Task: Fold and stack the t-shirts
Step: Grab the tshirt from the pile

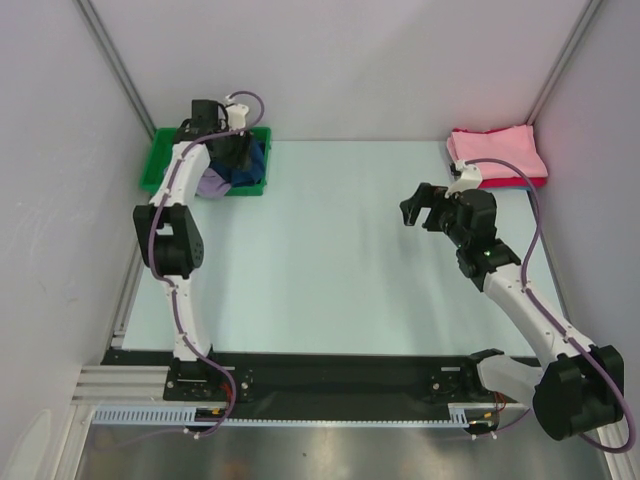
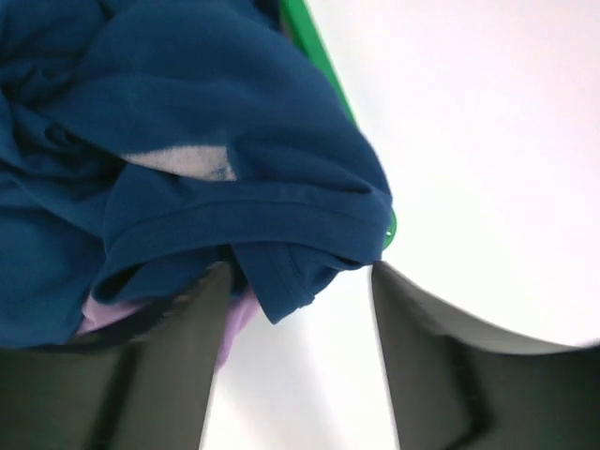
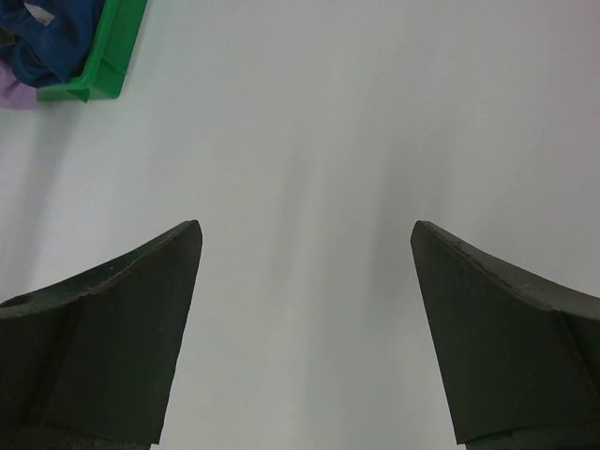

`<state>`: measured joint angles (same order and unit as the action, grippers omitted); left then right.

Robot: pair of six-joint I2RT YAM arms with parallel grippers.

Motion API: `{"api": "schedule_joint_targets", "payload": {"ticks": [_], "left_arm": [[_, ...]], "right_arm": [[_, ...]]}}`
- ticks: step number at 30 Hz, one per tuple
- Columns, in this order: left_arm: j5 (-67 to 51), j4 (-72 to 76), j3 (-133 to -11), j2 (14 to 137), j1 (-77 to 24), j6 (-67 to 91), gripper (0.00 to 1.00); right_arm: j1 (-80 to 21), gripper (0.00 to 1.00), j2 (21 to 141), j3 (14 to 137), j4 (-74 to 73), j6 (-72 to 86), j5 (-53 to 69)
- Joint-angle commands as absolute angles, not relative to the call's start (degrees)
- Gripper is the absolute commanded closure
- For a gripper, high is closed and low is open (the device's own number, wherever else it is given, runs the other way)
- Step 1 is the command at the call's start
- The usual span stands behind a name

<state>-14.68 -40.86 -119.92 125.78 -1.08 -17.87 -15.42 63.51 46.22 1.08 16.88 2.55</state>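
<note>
The left gripper point(image 2: 298, 272) hangs half-open at the bin point(image 2: 323, 66), gripping nothing. The sleeve hem of the navy tee point(image 2: 187, 112) dangles between its fingers, with the lavender tee point(image 2: 239, 319) beneath. Closing here would likely pinch only that hem, so the tee may slip free or drag the bin along. The right gripper point(image 3: 305, 230) hovers wide open and empty over the table point(image 3: 309, 112), near the pink stack point(image 1: 497, 155).
</note>
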Motion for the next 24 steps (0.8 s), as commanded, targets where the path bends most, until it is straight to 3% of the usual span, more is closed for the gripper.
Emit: {"api": "schedule_joint_targets", "payload": {"ticks": [1,3,8,14,17,19,24], "left_arm": [[-10.92,-39.73,-117.95,122.95,-0.97,-20.38,0.3],[-9.06,-39.64,-117.08,123.84,-0.97,-21.09,0.24],[-7.65,-36.57,-114.35,123.92,-1.32,-22.94,0.25],[-7.21,-38.4,-118.56,128.05,-1.32,-23.64,0.49],[-7.99,-37.71,-118.65,127.44,-1.32,-23.47,0.75],[-9.4,-37.36,-118.56,126.57,-1.32,-22.77,0.99],[-11.34,-36.83,-121.97,121.47,-0.97,-20.22,1.0]], "right_arm": [[-15.65,0.0,61.26,47.03,2.37,16.35,1.58],[-15.64,0.0,61.17,46.85,2.46,16.35,1.58],[-15.64,0.0,61.61,46.85,2.2,16.78,1.58],[-15.73,0.0,61.44,47.2,1.76,16.52,1.23],[-15.64,0.0,61.0,47.11,1.84,16.26,0.79],[-15.73,0.0,60.91,47.11,1.58,16.26,0.7],[-15.65,0.0,60.65,47.28,2.11,16.61,1.05]]}}
